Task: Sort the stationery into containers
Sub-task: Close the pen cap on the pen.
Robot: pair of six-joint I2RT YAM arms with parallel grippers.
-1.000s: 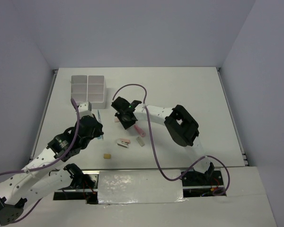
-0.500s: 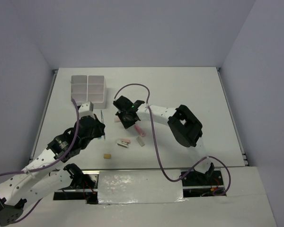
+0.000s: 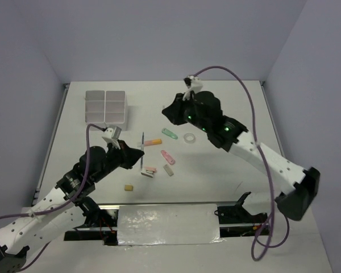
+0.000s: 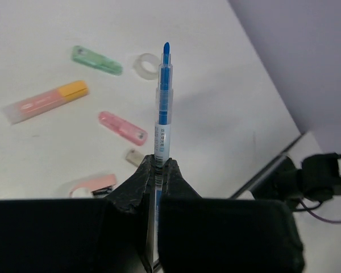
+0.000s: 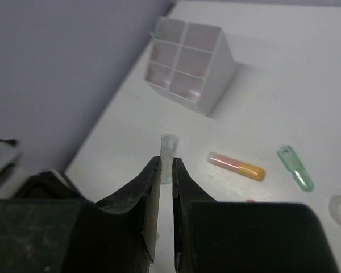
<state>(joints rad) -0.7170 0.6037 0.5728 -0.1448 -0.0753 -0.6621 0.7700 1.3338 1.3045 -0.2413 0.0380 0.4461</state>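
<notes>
Where the white table (image 3: 216, 176) reaches its far-left corner, the white divided box (image 3: 105, 117) stands upright, well apart from both grippers.

Left gripper (image 4: 157, 163): the fingers are pressed onto the lower barrel of a blue pen (image 4: 163, 108). The pen is held above the table and lies crosswise to the fingers, sticking out on both sides of them, over the loose items near the table centre.

Right gripper (image 5: 166, 162): positioned high above the table, right of the box, with the fingers pinching a short clear tube (image 5: 167, 149).

Loose on the table, right of the box and nearer than it:
- an orange-and-pink highlighter (image 3: 153, 141)
- a green highlighter (image 3: 170, 133), to its right
- a pink highlighter (image 3: 167, 156), nearer than both
- a pink stapler-like piece (image 3: 149, 171), near a small eraser (image 3: 169, 170)
- a clear tape ring (image 3: 188, 137), just right of the green highlighter
- a tan block (image 3: 128, 186), nearest the arm bases and apart from the rest
</notes>
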